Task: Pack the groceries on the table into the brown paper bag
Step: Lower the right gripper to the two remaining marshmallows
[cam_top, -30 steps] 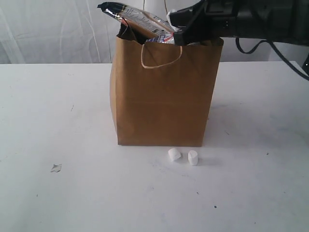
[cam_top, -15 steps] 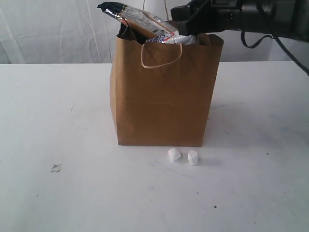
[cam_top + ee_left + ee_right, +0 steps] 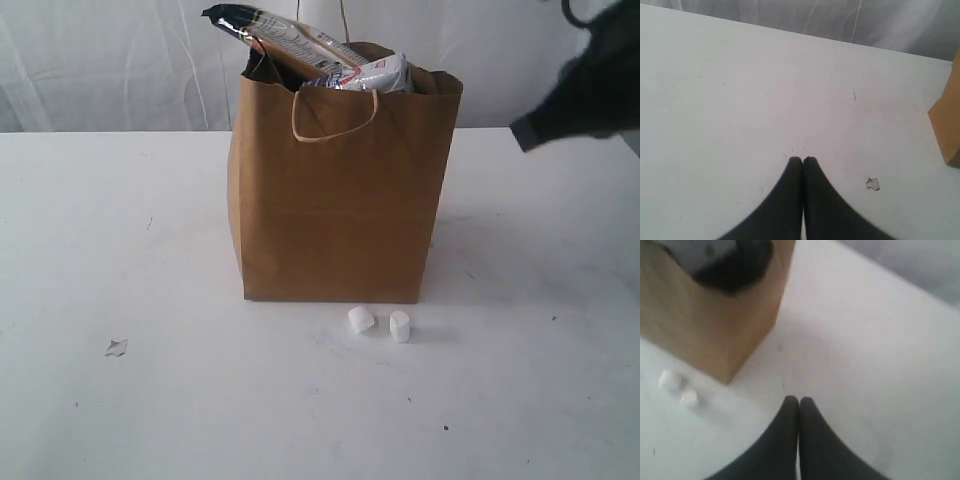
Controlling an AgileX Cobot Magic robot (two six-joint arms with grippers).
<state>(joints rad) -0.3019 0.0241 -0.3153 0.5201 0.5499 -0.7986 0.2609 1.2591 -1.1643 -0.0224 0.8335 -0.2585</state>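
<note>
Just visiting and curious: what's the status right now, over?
Left gripper and right gripper: jaws shut, empty. Tall brown kraft paper bag upright, packets poking out. Two small white marshmallows outside, unpacked.

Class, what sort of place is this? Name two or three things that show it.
Probably a robot test lab, not a kitchen or shop: a white table, a plain white curtain behind it, a bag staged mid-table, and a black robot arm.

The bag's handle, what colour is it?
Cream: the twisted-cord handle loops pale against the brown paper bag. It shows best in the exterior view.
</note>
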